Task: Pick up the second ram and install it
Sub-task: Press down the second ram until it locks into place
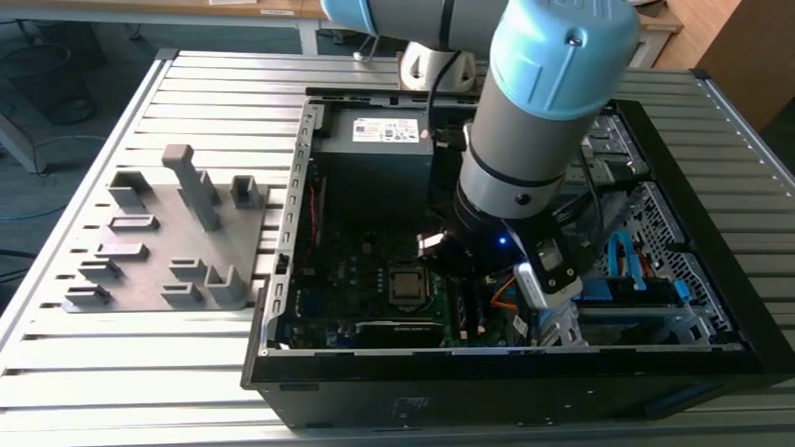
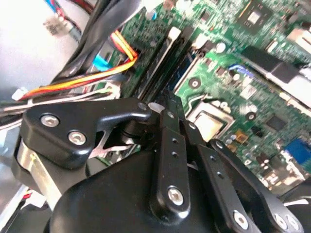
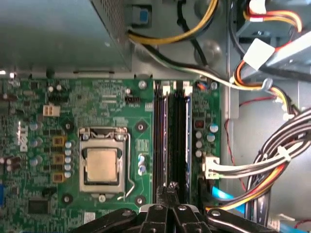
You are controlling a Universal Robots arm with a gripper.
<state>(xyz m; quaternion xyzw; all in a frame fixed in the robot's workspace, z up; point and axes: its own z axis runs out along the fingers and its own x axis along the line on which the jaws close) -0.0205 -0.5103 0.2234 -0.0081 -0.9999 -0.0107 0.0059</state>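
Note:
In the first wrist view my gripper (image 3: 168, 190) is shut, its black fingers pressed together low over the motherboard's memory slots. Two long dark memory sticks stand side by side in those slots. The second ram (image 3: 164, 141) is the one in line with my fingertips, and its end sits right under them. The other stick (image 3: 181, 141) is beside it. In the second wrist view the shut fingertips (image 2: 169, 108) hover at the near end of the same slots (image 2: 163, 58). In the exterior view the arm (image 1: 534, 140) reaches down into the open computer case (image 1: 497, 372).
A grey fixture plate (image 1: 168, 237) with upright blocks lies on the slatted table at the exterior view's left. Next to the slots are the processor socket (image 3: 102, 165), cable bundles (image 3: 262, 160) and the power supply (image 1: 372, 140). The case walls close in around the arm.

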